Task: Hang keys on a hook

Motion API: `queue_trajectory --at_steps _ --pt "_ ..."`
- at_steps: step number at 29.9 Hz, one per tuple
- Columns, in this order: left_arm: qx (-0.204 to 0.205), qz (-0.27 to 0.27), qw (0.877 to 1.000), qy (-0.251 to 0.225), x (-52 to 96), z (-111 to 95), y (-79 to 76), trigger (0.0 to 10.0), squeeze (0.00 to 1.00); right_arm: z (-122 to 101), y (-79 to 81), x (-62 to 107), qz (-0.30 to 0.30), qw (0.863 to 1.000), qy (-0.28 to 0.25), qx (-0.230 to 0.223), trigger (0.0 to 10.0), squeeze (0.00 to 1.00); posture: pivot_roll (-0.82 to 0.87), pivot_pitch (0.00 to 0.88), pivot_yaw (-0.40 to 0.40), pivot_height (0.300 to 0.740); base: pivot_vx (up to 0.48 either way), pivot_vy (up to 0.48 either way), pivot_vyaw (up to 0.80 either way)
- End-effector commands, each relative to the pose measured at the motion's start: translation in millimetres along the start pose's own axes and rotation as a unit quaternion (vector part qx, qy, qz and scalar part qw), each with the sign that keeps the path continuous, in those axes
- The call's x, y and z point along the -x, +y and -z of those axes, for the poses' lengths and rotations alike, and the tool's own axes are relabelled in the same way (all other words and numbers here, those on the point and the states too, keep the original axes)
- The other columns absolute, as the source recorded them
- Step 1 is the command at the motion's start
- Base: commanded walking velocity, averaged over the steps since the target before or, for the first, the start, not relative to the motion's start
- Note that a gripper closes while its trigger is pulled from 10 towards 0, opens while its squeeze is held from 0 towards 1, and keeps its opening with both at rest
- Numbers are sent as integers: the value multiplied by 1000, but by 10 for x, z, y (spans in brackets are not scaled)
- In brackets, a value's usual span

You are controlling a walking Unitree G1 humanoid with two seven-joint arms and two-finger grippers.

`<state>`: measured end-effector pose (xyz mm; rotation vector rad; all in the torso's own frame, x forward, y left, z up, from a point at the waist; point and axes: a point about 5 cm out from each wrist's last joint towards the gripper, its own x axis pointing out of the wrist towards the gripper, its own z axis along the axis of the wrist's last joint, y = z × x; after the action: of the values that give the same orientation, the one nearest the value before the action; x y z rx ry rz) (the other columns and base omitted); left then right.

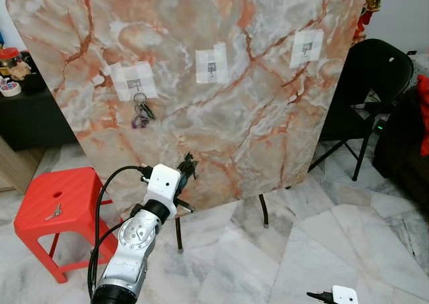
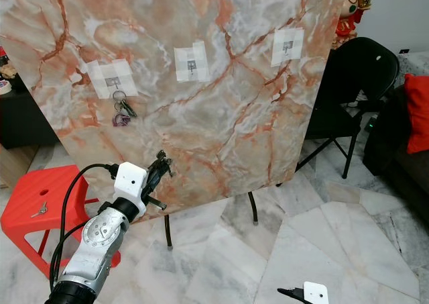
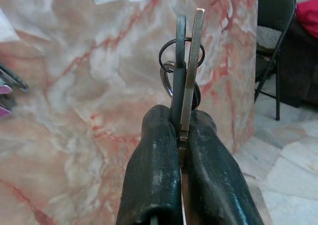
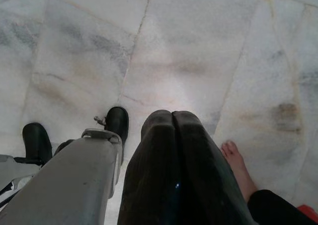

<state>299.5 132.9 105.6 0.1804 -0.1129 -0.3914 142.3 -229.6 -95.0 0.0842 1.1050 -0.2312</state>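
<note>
My left gripper (image 1: 188, 164) is raised before the lower part of a tilted marble board (image 1: 268, 116) and is shut on a bunch of keys (image 3: 185, 61); two flat keys and their rings stick out past the fingertips (image 3: 164, 120). Three taped hooks sit across the board: the left hook (image 1: 136, 84) carries another key bunch (image 1: 142, 111), the middle hook (image 1: 212, 67) and the right hook (image 1: 306, 48) are bare. The held keys are below and a little left of the middle hook. My right gripper (image 4: 172, 118) hangs low over the floor, shut on nothing.
A red plastic stool (image 1: 57, 213) with a loose key (image 1: 53, 213) stands at the left. A black folding chair (image 1: 372, 82) is behind the board's right edge. A person's bare foot (image 4: 236, 160) rests on the marble floor near my right gripper.
</note>
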Motion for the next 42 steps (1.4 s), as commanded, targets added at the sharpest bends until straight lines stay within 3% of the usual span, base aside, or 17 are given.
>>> queue_trajectory --at_steps 1,36,42 --pt "-8 14 1000 -17 -47 -109 -31 10000 0 9 2 1 3 1000 0 -2 10000 0 10 0 7 740 0 0 0" --pt "1 29 999 -27 -149 -222 -81 10000 0 -55 5 -5 4 1000 -5 12 10000 0 14 0 -8 740 302 0 0" --pt "3 35 999 -21 -141 -208 -92 10000 0 -54 8 -6 4 1000 -5 11 10000 0 15 0 -6 740 0 0 0"
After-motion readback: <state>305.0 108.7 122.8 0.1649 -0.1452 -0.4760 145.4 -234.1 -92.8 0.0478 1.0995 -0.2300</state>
